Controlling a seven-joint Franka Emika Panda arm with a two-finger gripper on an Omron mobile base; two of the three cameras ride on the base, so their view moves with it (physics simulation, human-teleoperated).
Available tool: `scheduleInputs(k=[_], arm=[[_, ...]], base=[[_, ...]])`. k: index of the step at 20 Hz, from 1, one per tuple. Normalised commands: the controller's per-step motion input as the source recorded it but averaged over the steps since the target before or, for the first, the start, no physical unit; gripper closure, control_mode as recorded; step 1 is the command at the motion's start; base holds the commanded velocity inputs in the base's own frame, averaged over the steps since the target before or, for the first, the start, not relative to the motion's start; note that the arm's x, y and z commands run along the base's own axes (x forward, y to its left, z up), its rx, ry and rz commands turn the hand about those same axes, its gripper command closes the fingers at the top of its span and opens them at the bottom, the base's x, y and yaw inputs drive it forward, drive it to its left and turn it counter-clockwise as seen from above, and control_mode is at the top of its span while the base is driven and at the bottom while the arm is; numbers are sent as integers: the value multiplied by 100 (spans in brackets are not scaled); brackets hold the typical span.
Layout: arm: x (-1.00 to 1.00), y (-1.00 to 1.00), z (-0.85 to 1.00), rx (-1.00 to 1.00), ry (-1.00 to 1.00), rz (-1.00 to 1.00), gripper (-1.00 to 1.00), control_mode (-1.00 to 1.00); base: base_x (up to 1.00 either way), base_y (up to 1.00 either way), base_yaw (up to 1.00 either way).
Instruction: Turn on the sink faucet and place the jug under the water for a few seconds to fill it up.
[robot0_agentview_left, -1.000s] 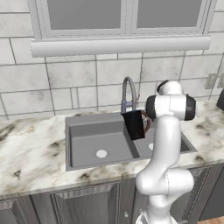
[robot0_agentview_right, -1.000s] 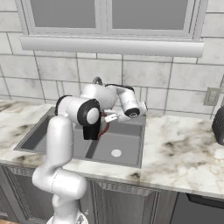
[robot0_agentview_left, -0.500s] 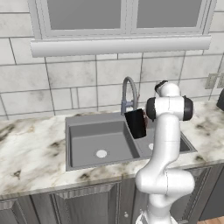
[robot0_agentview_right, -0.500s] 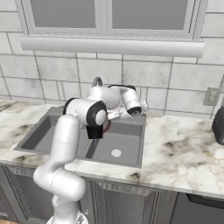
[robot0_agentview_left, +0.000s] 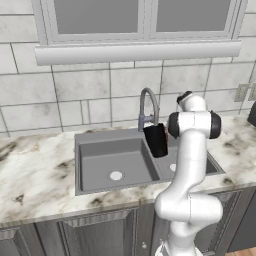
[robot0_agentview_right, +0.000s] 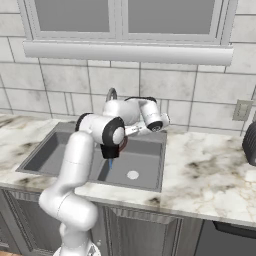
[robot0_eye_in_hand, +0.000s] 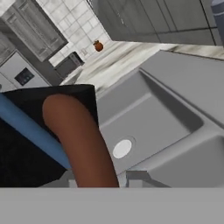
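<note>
Grips the jug (robot0_agentview_left: 156, 140) by its brown handle (robot0_eye_in_hand: 78, 135) with the pincer (robot0_eye_in_hand: 103, 179) nearly closed, hanging it tilted just under the faucet (robot0_agentview_left: 147, 102) spout, above the ridge between the two basins of the sink (robot0_agentview_left: 100, 160), with water (robot0_eye_in_hand: 30, 127) running across its dark body. Risks losing it through any slackening of so thin a hold on a round handle: swivelling, dropping into a basin, spilling. Risks also a poor fill from a tilted mouth off the stream, shedding water instead of catching it.

A small black jug (robot0_agentview_left: 156, 140) with a reddish-brown handle (robot0_eye_in_hand: 83, 141) is held tilted under the arched grey faucet (robot0_agentview_left: 148, 106), above the dark grey double-basin sink (robot0_agentview_left: 100, 161).
</note>
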Motion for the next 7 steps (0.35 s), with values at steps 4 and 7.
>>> scheduleInputs(k=[4, 7], arm=[[-31, -55, -9, 2, -6, 6, 100, -100], [-48, -48, 0, 2, -10, 3, 100, -100]], base=[[0, 0, 0], [0, 0, 0]])
